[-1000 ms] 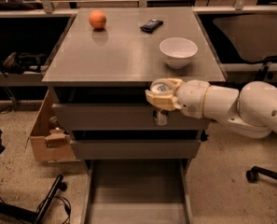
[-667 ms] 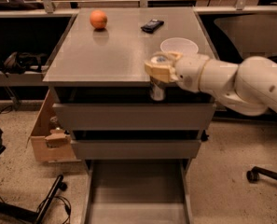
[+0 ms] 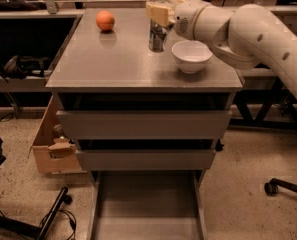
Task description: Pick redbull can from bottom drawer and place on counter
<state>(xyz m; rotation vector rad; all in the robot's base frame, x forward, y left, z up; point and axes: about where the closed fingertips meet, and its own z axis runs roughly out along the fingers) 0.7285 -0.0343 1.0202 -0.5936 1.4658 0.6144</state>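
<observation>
The arm [image 3: 258,31] is glossy cream-white, built of thick rounded shells that swell like bulbs and meet at narrow dark seams. Small dark round dots, perhaps screw holes, sit on the largest shell. The wrist housing [image 3: 184,19] carries a circular patch of fine dark dots. At its tip, near the top middle of the view, the gripper [image 3: 158,13] is a pale tan block.
</observation>
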